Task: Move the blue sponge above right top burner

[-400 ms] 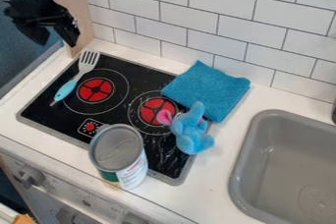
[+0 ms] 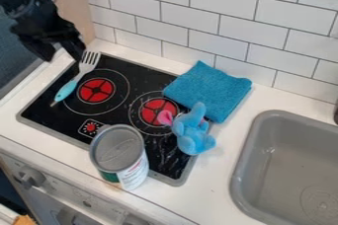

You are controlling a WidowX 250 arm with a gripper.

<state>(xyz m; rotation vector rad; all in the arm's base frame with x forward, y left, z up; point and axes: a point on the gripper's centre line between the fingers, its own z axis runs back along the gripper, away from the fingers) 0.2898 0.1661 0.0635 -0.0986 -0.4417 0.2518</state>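
Though too near square to show a long axis, see folded blue cloth (image 2: 208, 88) cornered toward twelve o'clock and gripper (image 2: 63, 55) spread wide at ten.

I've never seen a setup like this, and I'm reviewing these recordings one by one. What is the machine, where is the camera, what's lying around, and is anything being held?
The black machine at the upper left is a robot arm; its claw hangs open and holds nothing. Both pictures come from one fixed camera, looking down at a slant. Below is a black toy stovetop with red burners, set in a white counter. A slotted spatula with a light blue handle lies at its left, and a can stands at its front edge. A folded blue cloth, likely the task's "sponge", overlaps the back right corner, with a blue soft toy in front of it. A grey sink is at the right.
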